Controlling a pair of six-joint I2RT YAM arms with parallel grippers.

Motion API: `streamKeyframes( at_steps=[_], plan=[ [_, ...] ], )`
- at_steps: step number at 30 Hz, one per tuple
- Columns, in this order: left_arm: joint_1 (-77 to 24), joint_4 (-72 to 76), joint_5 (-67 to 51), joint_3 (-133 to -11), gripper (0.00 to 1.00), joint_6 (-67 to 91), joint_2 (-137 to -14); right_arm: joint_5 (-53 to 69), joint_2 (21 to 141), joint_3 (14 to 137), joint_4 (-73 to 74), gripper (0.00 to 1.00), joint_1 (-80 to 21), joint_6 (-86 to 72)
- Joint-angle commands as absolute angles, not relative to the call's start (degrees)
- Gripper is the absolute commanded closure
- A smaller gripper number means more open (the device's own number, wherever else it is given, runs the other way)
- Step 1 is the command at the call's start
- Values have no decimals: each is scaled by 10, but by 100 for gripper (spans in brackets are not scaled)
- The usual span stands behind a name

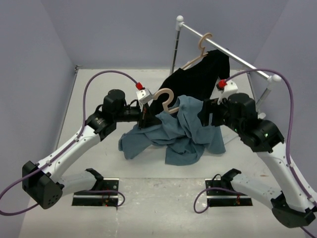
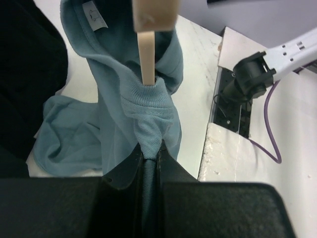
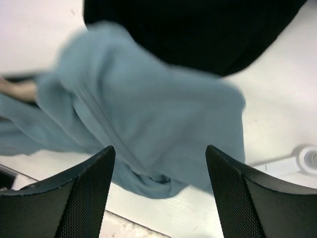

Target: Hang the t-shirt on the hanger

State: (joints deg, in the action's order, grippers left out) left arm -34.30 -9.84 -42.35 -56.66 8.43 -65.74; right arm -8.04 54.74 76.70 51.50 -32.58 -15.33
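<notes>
**Top external view.** The t-shirt (image 1: 181, 131) is recorded at the middle of the desk (image 1: 99, 89), crumpled and raised at its upper edge. The hook of the hanger (image 1: 166, 99) stands clear above the cloth, and the rest is hidden in it. The left gripper (image 1: 146, 118) is set against the cloth just beside the hook. The right gripper (image 1: 204, 113) is placed at the shirt's right edge. The state of the jaws cannot be told from this view. Behind, a black garment (image 1: 200, 77) is hung from a second hanger (image 1: 200, 49) on a rail (image 1: 233, 54).

**Left wrist view.** Shown here alone: the jaws are pressed together, pinching a ribbed fold of the t-shirt. The hanger's pale arm is seen entering that fold just above them. A white label (image 2: 94, 12) is noted inside the shirt.

**Right wrist view.** Shown here alone: the jaws are spread wide and nothing is gripped. The t-shirt, blurred, is seen beyond them, with the black garment behind it.
</notes>
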Motion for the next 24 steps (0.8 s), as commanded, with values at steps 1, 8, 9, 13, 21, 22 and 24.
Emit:
streamKeyframes(
  at_steps=[1, 8, 9, 13, 21, 22, 24],
  plan=[
    [-344, -92, -394, -614, 100, 113, -657, -52, 475, 650, 473, 25, -325, -148],
    [-344, -78, -408, -634, 100, 139, -671, 17, 462, 503, 340, 32, -366, -146],
    [-344, -74, -410, -634, 100, 142, -673, 8, 477, 503, 330, 35, -368, -146],
    [-344, -56, -417, -634, 100, 164, -675, -96, 513, 509, 303, 66, -373, -160],
    [-343, -106, -407, -652, 100, 125, -673, -336, 469, 566, 375, 100, -370, -152],
    [-343, -107, -409, -651, 100, 122, -672, -358, 466, 580, 388, 100, -365, -139],
    [-342, -103, -423, -650, 100, 120, -671, -370, 471, 615, 393, 100, -344, -97]
  ],
)
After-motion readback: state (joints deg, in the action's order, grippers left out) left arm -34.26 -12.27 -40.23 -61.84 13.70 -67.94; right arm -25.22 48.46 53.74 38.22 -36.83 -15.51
